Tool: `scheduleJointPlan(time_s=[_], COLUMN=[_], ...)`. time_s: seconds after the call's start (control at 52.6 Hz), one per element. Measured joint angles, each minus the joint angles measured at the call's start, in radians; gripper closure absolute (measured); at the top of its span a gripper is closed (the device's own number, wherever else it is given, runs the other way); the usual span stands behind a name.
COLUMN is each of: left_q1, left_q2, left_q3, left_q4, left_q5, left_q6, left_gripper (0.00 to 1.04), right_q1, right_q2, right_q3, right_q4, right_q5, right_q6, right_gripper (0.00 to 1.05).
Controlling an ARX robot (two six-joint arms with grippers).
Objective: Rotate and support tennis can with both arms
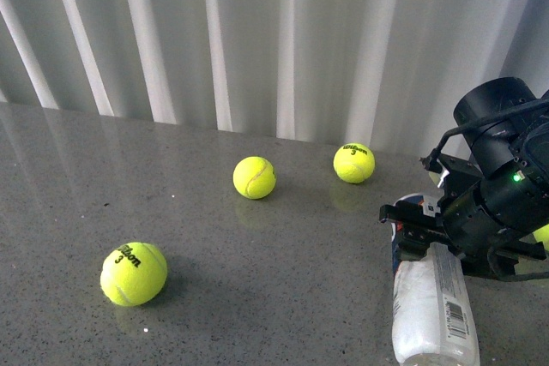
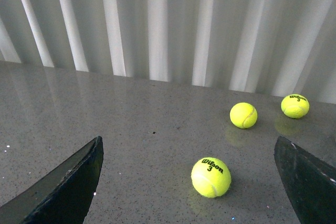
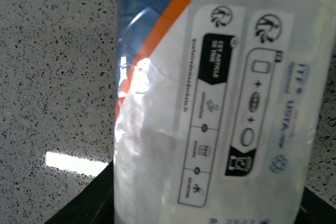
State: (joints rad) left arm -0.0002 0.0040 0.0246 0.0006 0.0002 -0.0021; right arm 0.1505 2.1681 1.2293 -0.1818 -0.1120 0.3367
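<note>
We see soft, even light, and the pale curtain (image 1: pixel 257 40) at the back is the brightest part. The counter (image 1: pixel 300 297) is shiny, so long pale streaks lie on it and a faint copy sits under the middle ball (image 1: pixel 254 177). The nearest ball (image 1: pixel 133 273) throws a soft shadow to its right. In the right wrist view the tennis can (image 3: pixel 210 103) is close and blurry, with white glare on its plastic and a bright patch on the counter beside it.
</note>
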Motion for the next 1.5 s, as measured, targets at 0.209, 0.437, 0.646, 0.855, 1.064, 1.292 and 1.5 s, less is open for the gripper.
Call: scheduleJointPlan(time_s=[0.209, 0.437, 0.646, 0.855, 1.064, 1.292, 1.5], left_q1=[0.000, 0.000, 0.000, 0.000, 0.000, 0.000, 0.000], left_q2=[0.000, 0.000, 0.000, 0.000, 0.000, 0.000, 0.000], left_q3=[0.000, 0.000, 0.000, 0.000, 0.000, 0.000, 0.000], left_q4=[0.000, 0.000, 0.000, 0.000, 0.000, 0.000, 0.000], left_q5=[0.000, 0.000, 0.000, 0.000, 0.000, 0.000, 0.000], left_q6=[0.000, 0.000, 0.000, 0.000, 0.000, 0.000, 0.000], left_gripper=[0.07, 0.07, 0.07, 0.07, 0.07, 0.07, 0.07], right_q1=[0.000, 0.004, 0.019, 0.040, 0.028, 0.024, 0.037], right_q2=[-0.009, -0.071, -0.309, -0.458, -0.455, -0.388, -0.274], right_q3=[0.000, -0.032, -0.075, -0.140, -0.196, -0.196, -0.150], right_q4=[0.004, 0.016, 0.043, -0.022, -0.056, -0.085, -0.092], right_q5=[0.001, 0.010, -0.038, -0.173, -0.220, -0.206, -0.189], right_q6=[-0.003, -0.067, -0.350, -0.766, -1.080, -1.346, -1.431], right_gripper=[0.69, 0.87, 0.94, 0.98, 0.99, 0.99, 0.99])
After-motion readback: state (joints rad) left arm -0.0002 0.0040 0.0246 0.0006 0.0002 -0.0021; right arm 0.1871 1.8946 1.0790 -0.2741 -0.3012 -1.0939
